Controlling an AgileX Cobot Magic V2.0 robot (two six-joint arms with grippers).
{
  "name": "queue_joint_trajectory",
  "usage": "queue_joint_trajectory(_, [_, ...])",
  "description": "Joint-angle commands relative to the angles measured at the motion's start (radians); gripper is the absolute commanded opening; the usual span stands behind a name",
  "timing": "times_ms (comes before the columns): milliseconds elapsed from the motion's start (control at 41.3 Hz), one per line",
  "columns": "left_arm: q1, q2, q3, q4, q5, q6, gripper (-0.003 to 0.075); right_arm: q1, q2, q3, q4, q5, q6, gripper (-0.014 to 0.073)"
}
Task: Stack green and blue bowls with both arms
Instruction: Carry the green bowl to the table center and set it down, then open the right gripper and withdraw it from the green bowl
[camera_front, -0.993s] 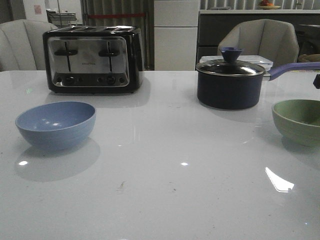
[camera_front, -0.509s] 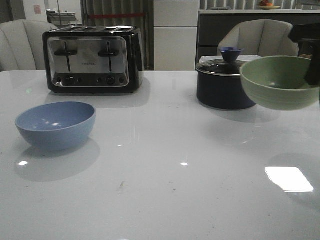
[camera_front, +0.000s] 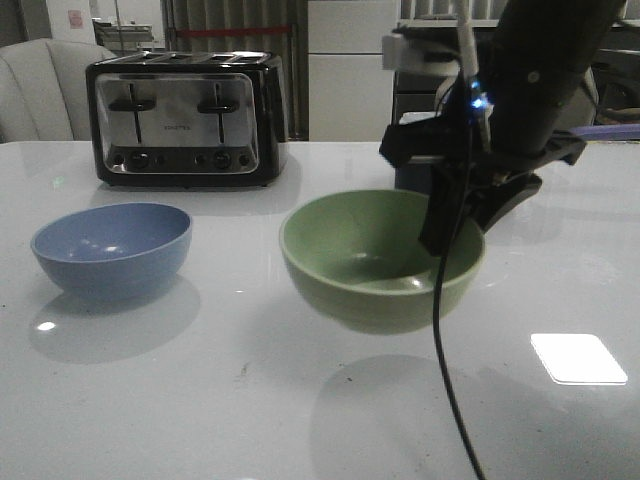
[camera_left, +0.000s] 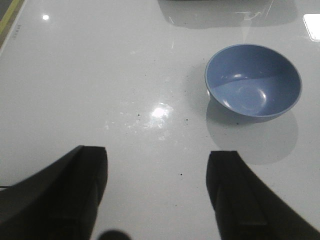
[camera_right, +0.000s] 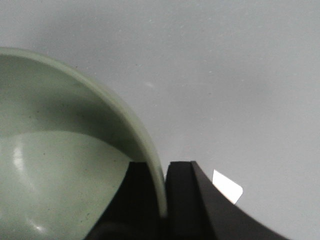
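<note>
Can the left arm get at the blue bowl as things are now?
Probably yes: the left gripper is open, and only bare table shows between it and the blue bowl.

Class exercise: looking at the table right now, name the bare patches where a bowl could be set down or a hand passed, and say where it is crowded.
Bare: the near table in front of the blue bowl, and the strip between that bowl and the toaster. Crowded: centre-right, where the right gripper holds the green bowl by its rim, its cable hanging down in front.

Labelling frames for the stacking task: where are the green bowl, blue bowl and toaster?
green bowl (camera_front: 360, 262): front view, inner wall.
blue bowl (camera_left: 252, 82): left wrist view, inside bottom.
toaster (camera_front: 185, 120): front view, chrome front panel.
</note>
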Motion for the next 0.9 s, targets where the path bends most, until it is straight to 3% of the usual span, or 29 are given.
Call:
queue_joint_trajectory(0, [-0.007,0.005,-0.029,0.000,-0.067,-0.007,0.0486,0.009,-0.004,-0.021,0.013,-0.047,-0.014,0.0088])
queue_joint_trajectory(194, [-0.007,0.005,-0.029,0.000,-0.067,-0.007,0.0486,0.009,0.054,-0.021,0.013,-0.078,-0.014,0.0106])
queue_joint_trajectory(460, [-0.007,0.005,-0.029,0.000,-0.067,-0.007,0.0486,0.009,0.023,-0.021,0.013,-0.118,-0.014,0.0461])
queue_joint_trajectory(872, [-0.007,0.005,-0.029,0.000,-0.067,-0.007,0.0486,0.087,-0.312,0.078,0.006,-0.147,-0.096,0.0468])
